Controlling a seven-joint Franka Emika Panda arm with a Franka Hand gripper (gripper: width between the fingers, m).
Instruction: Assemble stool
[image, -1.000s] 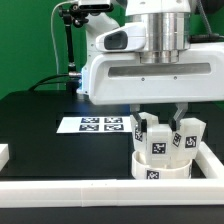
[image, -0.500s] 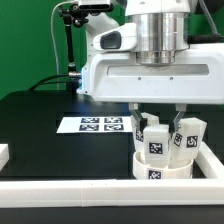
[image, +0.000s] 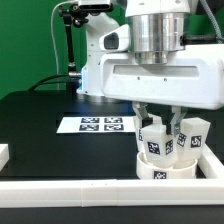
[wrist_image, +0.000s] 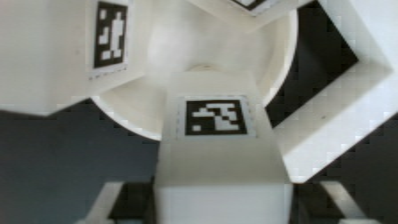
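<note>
white leg (image: 156, 140) clenched in the tool (image: 158, 122), upright on the seat (image: 160, 166).

A green backdrop (image: 30, 40) fills the far wall, evenly lit with no hard shadows. In front of it the black surface (image: 40, 125) stretches wide, with a matte finish. A long white rail (image: 70, 189) edges its near side, and a short white block (image: 4, 154) sits at the exterior view's left edge. The marker board (image: 95, 124) lies flat near the middle. A black stand (image: 70, 45) with cables rises at the far left.
</note>
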